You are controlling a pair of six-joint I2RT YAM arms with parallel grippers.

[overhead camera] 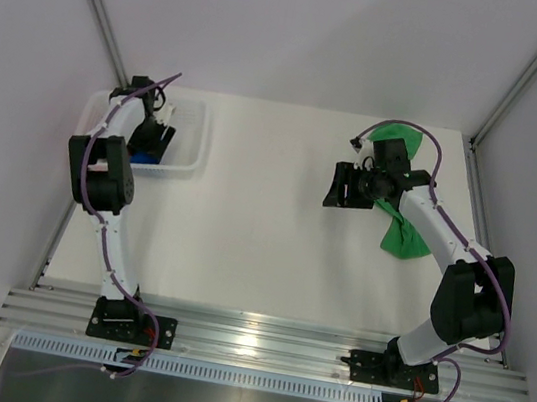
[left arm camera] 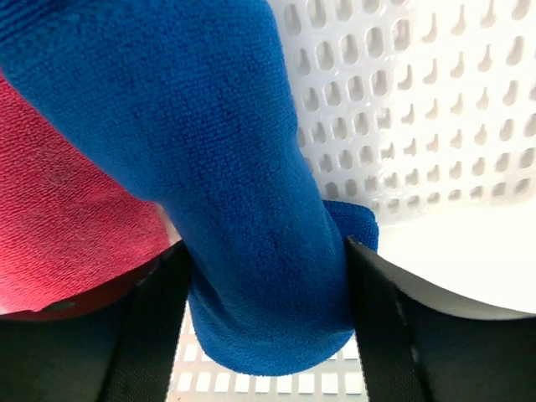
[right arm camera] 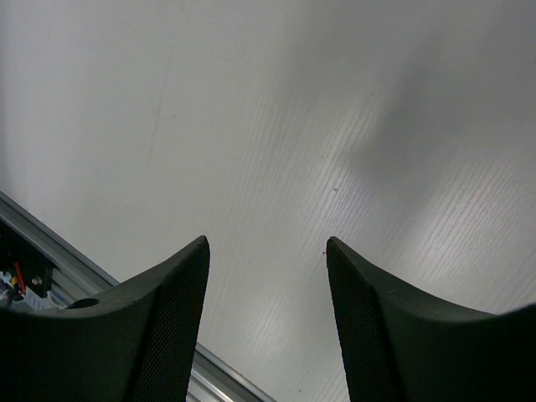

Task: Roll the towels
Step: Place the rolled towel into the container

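Note:
The royal blue towel (left arm camera: 218, 151) lies bunched in the white mesh basket (left arm camera: 419, 100). My left gripper (left arm camera: 266, 244) is closing on its lower fold, both fingers at its sides. The pink-red towel (left arm camera: 67, 209) lies beside it on the left. From above, my left gripper (overhead camera: 156, 139) reaches down into the basket (overhead camera: 197, 125), and a bit of the blue towel (overhead camera: 150, 156) shows. The bright green towel (overhead camera: 404, 240) lies spread on the table at the right, partly under my right arm. My right gripper (overhead camera: 344, 185) is open and empty, left of it; it is over bare table in the right wrist view (right arm camera: 266, 243).
The basket stands at the far left of the white table (overhead camera: 265, 221). Grey walls close in both sides and the back. An aluminium rail (overhead camera: 258, 339) carrying the arm bases runs along the near edge and also shows in the right wrist view (right arm camera: 50, 243).

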